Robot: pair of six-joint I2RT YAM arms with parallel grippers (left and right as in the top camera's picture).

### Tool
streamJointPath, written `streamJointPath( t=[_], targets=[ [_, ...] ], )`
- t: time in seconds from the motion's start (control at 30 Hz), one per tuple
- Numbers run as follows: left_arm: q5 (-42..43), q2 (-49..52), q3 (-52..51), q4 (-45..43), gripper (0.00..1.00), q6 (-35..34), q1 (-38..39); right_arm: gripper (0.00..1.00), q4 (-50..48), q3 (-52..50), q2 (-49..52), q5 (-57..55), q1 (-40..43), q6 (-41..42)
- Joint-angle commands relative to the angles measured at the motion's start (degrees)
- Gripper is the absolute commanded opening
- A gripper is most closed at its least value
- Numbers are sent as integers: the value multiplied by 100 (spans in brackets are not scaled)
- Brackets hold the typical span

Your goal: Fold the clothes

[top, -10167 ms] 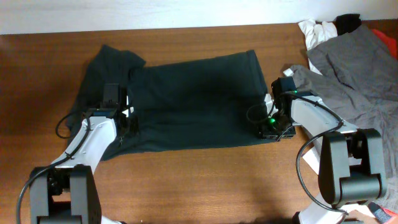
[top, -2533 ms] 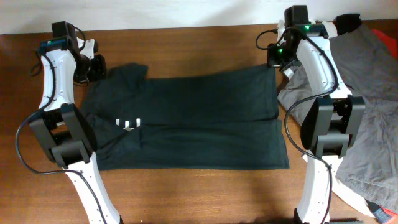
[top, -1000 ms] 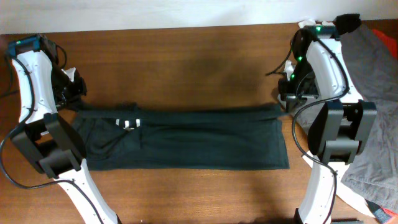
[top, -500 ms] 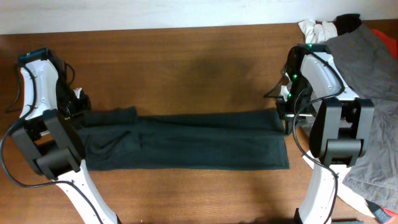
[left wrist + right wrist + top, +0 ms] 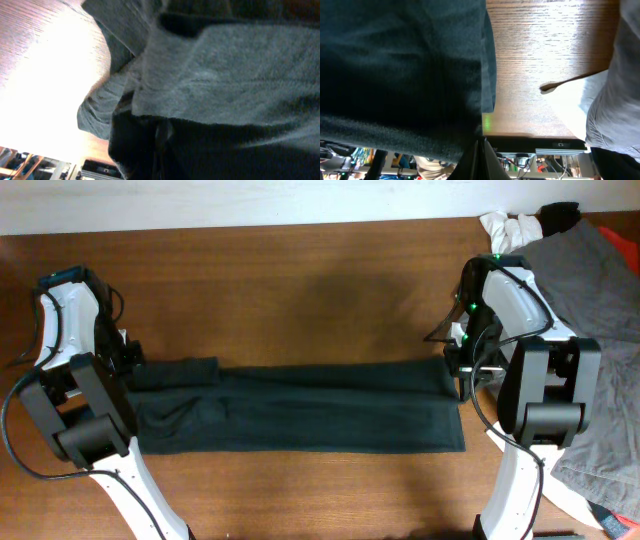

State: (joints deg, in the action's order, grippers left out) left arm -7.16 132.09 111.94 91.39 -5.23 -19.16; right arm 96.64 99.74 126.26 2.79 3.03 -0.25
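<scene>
Black T-shirt [image 5: 300, 408] folded long; left tool [image 5: 128, 368], right tool [image 5: 453, 366] pinch its ends, fingertips buried.

Blurred T-shirt [image 5: 225, 75] fabric filled the left wrist view; the left gripper [image 5: 159, 145] was only a dark shape. Overhead, grey garments [image 5: 600, 290] ran off the right edge.

Overhead, the light is even and fairly bright, warm on the table [image 5: 330, 280], with a faint dim patch near its middle. The shirt [image 5: 300, 405] reads as a flat dark band with little detail. In the left wrist view the table burns out to white glare at left, and the cloth close to the lens is soft and out of focus. In the right wrist view the wood grain is sharp, with a small green glow on it
</scene>
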Motion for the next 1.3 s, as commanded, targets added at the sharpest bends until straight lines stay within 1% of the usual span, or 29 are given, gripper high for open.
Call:
streamJointPath(
  t=[0.0,0.13,0.43,0.77,0.83,0.9,1.0,1.03,1.07,1.1,1.2,1.27],
  targets=[
    [-240,-205,-37,-68,0,-118,-52,4,-107,-225,-223,-227,52,-35],
    [-221,-205,-37,-81,0,-118,-52,4,-199,-308,-221,-415,162,129],
    [-164,-205,-37,-46,0,-120,-205,4,-234,-310,-221,-328,610,179],
    [136,-205,-50,407,0,-118,-275,4,-162,-310,-221,-262,295,175],
    [142,-205,-79,424,0,-118,-273,5,-146,-310,-221,-260,258,173],
    [155,-205,-140,431,0,-118,-271,14,-149,-310,-221,-260,234,175],
    [155,-205,-210,446,1,-118,-271,16,-149,-310,-221,-260,216,175],
    [155,-205,-210,463,2,-118,-271,19,-149,-310,-221,-260,219,173],
    [155,-205,-212,470,7,-116,-271,24,-149,-310,-221,-260,219,175],
    [155,-205,-212,470,11,-116,-271,25,-146,-310,-221,-258,219,175],
    [155,-205,-212,490,25,-118,-271,25,-149,-310,-221,-260,219,175],
    [155,-205,-212,492,30,-118,-271,25,-149,-310,-221,-260,219,175]
  ],
)
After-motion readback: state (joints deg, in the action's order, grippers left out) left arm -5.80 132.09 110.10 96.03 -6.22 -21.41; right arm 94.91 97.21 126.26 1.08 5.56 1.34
